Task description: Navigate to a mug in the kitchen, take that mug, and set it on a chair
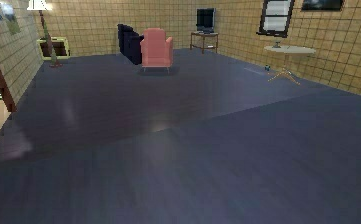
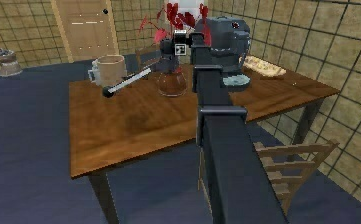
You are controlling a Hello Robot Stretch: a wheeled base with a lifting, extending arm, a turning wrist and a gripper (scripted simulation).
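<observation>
A white mug (image 2: 107,69) stands near the far left corner of a wooden table (image 2: 138,125) in the arm side view. My arm reaches out over the table as a dark bar, with its white marker squares next to a glass vase of red flowers (image 2: 171,76). The gripper (image 2: 123,84) stretches left from there, its thin fingers ending just in front of the mug. It holds nothing. A wooden chair (image 2: 288,165) stands at the table's near right corner. In the forward view a pink armchair (image 1: 156,48) stands across the room beside a dark armchair (image 1: 130,42).
On the table also stand a dark coffee machine (image 2: 228,40) and a plate with bread (image 2: 260,68). A wooden door (image 2: 88,25) lies beyond. The forward view has wide bare blue floor, a round white table (image 1: 288,51), a TV on a stand (image 1: 205,22) and a floor lamp (image 1: 40,12).
</observation>
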